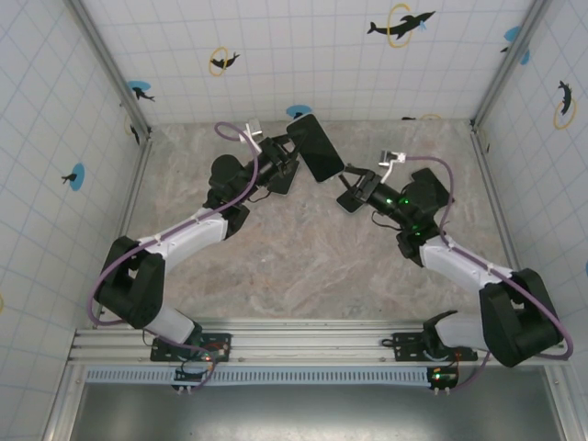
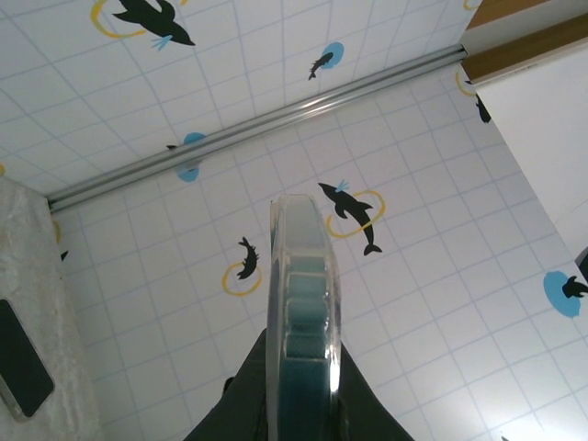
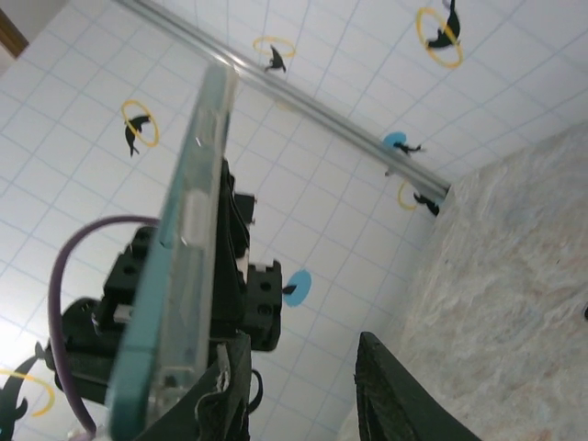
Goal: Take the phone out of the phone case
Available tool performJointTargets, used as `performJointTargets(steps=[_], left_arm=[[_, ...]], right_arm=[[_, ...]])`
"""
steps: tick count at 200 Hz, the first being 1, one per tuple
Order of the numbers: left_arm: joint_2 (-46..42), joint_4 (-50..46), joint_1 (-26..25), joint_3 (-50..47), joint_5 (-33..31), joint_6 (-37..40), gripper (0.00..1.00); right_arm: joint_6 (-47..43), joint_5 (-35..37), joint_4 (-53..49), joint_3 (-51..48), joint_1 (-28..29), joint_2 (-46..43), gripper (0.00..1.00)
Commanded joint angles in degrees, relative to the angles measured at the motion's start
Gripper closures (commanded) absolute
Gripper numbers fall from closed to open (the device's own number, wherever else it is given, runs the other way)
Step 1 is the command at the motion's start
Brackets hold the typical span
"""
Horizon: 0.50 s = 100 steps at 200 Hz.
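The walls (image 1: pixel 303 55) carry printed pictures, not words: black dolphins and fish, some inside yellow rings, some on blue discs. In the top view the phone case (image 1: pixel 321 147) is lifted above the far part of the table (image 1: pixel 303 266), at about 12 o'clock from the table's middle, and it shows a dark flat face upward. The left gripper (image 1: pixel 298 150) is clamped on its edge from the 8 o'clock side. In the left wrist view the case (image 2: pixel 304 276) stands edge-on between the closed fingers (image 2: pixel 363 413), with a clear rim and teal colour inside. I take the dark face for the phone (image 1: pixel 323 140) sitting in the case, but where one ends and the other begins I cannot tell. The right gripper (image 1: pixel 353 189) is just beside the case, at about 5 o'clock from it. In the right wrist view its fingers (image 3: pixel 395 404) stand apart, and the case (image 3: pixel 184 248) rises tilted at the 9 o'clock finger; whether that finger touches it I cannot tell. In the left wrist view a dark flat slab (image 2: pixel 18 358) with a pale rim lies on the table at 8 o'clock.
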Motion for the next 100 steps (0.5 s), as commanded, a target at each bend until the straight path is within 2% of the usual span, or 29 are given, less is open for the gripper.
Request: performJointTargets(steps=[1,60,100], left_arm=[[-0.9,2.9,0.1,0.0,-1.0,0.8,1.0],[-0.7,3.1,0.3,0.2,-1.0,0.7,1.0],[-1.9,2.3,0.7,-1.3,-1.5,1.7,1.0]], right_arm=[[1.6,0.4,4.2,-0.8,-0.9,-2.4,0.65],[5.0,-0.8,7.9,-1.8,-1.3,-1.9,0.65],[4.5,-0.3,6.4,-1.9,-2.8,-3.5,0.65]])
